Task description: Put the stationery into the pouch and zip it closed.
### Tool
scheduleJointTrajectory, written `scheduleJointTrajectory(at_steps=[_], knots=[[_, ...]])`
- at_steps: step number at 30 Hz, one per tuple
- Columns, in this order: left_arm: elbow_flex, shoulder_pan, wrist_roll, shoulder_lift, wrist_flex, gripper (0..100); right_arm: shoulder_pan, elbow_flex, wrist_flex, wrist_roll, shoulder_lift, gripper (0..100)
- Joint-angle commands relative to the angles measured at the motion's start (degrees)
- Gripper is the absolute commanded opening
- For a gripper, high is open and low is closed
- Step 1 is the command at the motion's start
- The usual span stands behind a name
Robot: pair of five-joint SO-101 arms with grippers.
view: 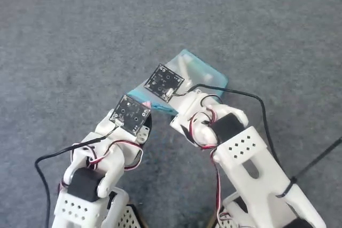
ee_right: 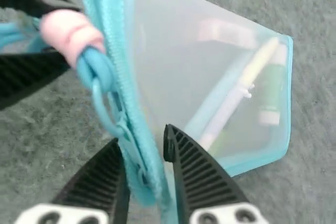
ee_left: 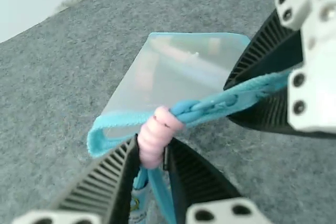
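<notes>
Left gripper [ee_left: 151, 149] pinches the pull [ee_left: 155, 129], right gripper [ee_right: 143, 148] clamps the pouch [ee_right: 210, 72] beside it — either may slip under tugging.

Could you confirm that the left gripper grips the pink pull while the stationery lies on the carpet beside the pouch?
Not quite: the stationery lies inside the pouch, as the right wrist view shows. The left gripper does grip the pink pull.

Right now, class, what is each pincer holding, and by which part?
The left pincer is shut on the pink zipper pull. The right pincer is shut on the pouch, gripping it by its blue zipper edge.
</notes>
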State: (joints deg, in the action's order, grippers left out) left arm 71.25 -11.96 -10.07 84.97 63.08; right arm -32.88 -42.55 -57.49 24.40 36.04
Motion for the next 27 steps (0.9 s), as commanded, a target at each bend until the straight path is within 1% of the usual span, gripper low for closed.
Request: scheduleJointTrajectory(at_steps=[1, 7, 13, 20, 23, 27], knots=[[-0.84, 3.52, -0.79, 0.62, -2.64, 1, 6.02, -2.29, -0.31, 0.79, -0.22, 0.6], [-0.92, 3.6, -0.88, 0.62, -2.55, 1, 6.46, -2.29, -0.31, 0.79, -0.22, 0.6], [-1.19, 8.79, -0.97, 0.62, -2.81, 1, 6.64, -2.37, -0.31, 2.2, -0.31, 0.6], [-1.1, 9.49, -1.49, 0.62, -2.81, 1, 6.64, -2.37, -0.75, 2.37, -0.31, 0.6], [-1.1, 11.96, -2.37, 0.53, -2.81, 1, 6.64, -2.37, -0.84, 2.46, -0.31, 0.6], [-1.1, 12.75, -2.55, 0.44, -2.81, 1, 6.64, -2.37, -0.84, 2.46, -0.31, 0.6]])
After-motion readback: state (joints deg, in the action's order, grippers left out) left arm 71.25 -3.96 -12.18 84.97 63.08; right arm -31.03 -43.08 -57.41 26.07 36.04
